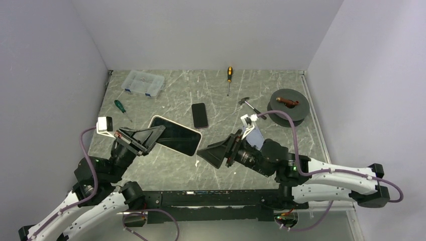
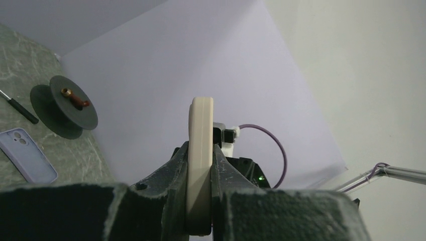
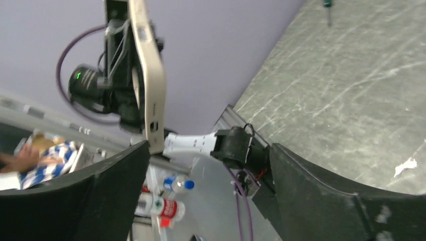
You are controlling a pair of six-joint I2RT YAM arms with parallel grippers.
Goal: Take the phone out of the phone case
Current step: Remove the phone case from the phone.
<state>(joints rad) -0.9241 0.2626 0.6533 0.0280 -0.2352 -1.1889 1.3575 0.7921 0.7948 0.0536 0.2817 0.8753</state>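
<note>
My left gripper (image 1: 160,130) is shut on one end of a phone in a cream case (image 1: 176,135) and holds it above the table, dark screen up. In the left wrist view the case edge (image 2: 200,150) stands upright, clamped between my fingers (image 2: 171,173). My right gripper (image 1: 208,153) is open and empty just right of the phone's free end. In the right wrist view the cased phone (image 3: 149,75) hangs edge-on, its lower end beside my left finger (image 3: 110,186). A bare black phone (image 1: 199,115) lies on the table.
A lavender phone case (image 2: 27,155) lies on the table, partly hidden behind my right wrist (image 1: 253,134). At the back are a clear plastic box (image 1: 144,83), a green screwdriver (image 1: 119,106), an orange-handled screwdriver (image 1: 229,78), a small hammer (image 1: 249,105) and a black spool (image 1: 287,106).
</note>
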